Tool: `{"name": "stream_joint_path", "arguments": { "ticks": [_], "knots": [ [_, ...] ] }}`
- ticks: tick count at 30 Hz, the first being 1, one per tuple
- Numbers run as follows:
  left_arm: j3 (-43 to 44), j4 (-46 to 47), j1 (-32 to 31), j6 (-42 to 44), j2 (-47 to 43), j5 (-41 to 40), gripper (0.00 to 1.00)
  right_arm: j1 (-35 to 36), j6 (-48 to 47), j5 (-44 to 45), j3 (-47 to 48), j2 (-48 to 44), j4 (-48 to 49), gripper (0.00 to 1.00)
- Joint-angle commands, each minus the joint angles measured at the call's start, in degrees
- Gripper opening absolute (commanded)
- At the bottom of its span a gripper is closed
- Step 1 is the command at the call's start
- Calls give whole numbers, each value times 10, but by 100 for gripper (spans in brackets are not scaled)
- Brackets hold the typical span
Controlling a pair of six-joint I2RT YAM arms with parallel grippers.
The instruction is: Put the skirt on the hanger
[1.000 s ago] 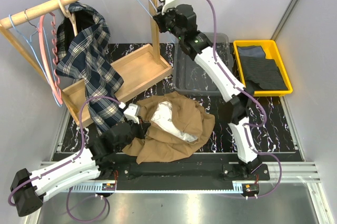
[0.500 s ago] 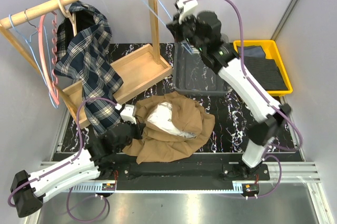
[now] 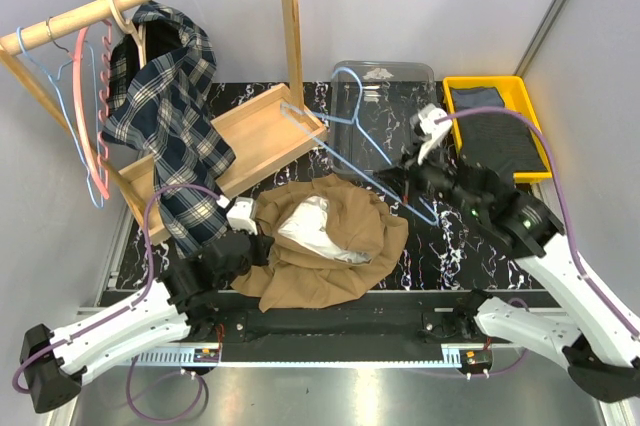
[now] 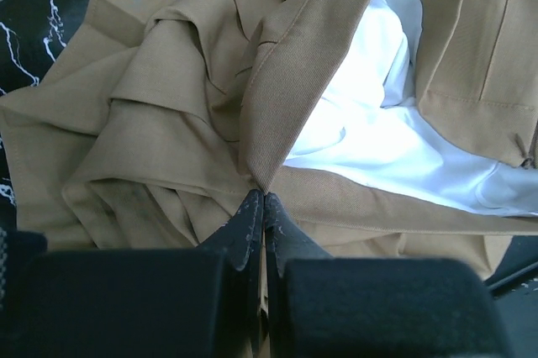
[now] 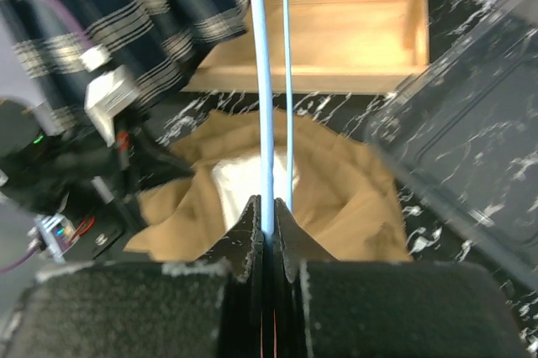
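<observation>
Matt woven cloth skirt point(image 4: 168, 106); smooth wire hanger point(image 5: 261, 81).

Pale grey walls point(image 3: 450, 6), black white-veined tabletop point(image 3: 440, 256), wooden clothes rack point(image 3: 290, 16) with tray base point(image 3: 250, 131), brushed metal sill point(image 3: 400, 396) in front

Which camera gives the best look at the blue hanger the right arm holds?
Top external: the hanger shows whole, triangle and hook. Right wrist shows only two wires above the right end effector. Left wrist shows none, just the skirt.
</observation>
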Motion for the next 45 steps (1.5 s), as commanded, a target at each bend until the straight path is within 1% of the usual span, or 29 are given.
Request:
{"name": "stream_joint_path", "arguments": {
  "ticks": [1,3,5,6,7,8,9,12,16,20,22,23,25,27,32,35,41,45],
  "knots": [
    [31,-20,0,-44,24,5,6,19,40,-28,-31,-49,-62,0],
    [41,-26,0,-55,34,-2,8,24,50,-41,-50,-59,-92,0],
    [56,-34,0,-57,41,-14,24,29,58,-51,-78,-74,-107,0],
    [75,-44,0,-55,50,-19,25,33,71,-48,-89,-80,-108,0],
    [86,-50,0,-50,55,-22,29,36,77,-45,-113,-92,-109,0],
    [106,-61,0,-48,63,-28,44,36,89,-40,-123,-98,-109,0],
    [115,-63,0,-44,69,-27,48,37,95,-37,-132,-111,-110,0],
    [150,-74,0,-33,85,-25,55,38,112,-31,-155,-137,-113,0],
    [191,-73,0,-7,97,2,56,38,117,-17,-156,-159,-137,0],
    [228,-46,-1,16,115,65,55,38,121,-29,-155,-170,-147,0],
    [234,-28,-3,25,128,84,54,38,124,-25,-155,-177,-152,0],
    [236,-14,-5,27,146,97,54,38,126,-24,-155,-177,-155,0],
    [236,0,-12,23,171,101,53,38,130,-12,-153,-181,-161,0],
    [236,16,-23,16,214,104,53,38,136,-5,-153,-187,-164,0],
    [247,16,-47,-20,319,67,50,38,149,15,-152,-197,-173,0],
    [246,16,-57,-46,356,36,50,38,156,24,-160,-203,-173,0],
    [248,39,-72,-48,395,-18,51,38,172,14,-177,-218,-168,0],
    [248,42,-79,-50,403,-73,51,38,174,9,-178,-218,-166,0]
  ]
}}
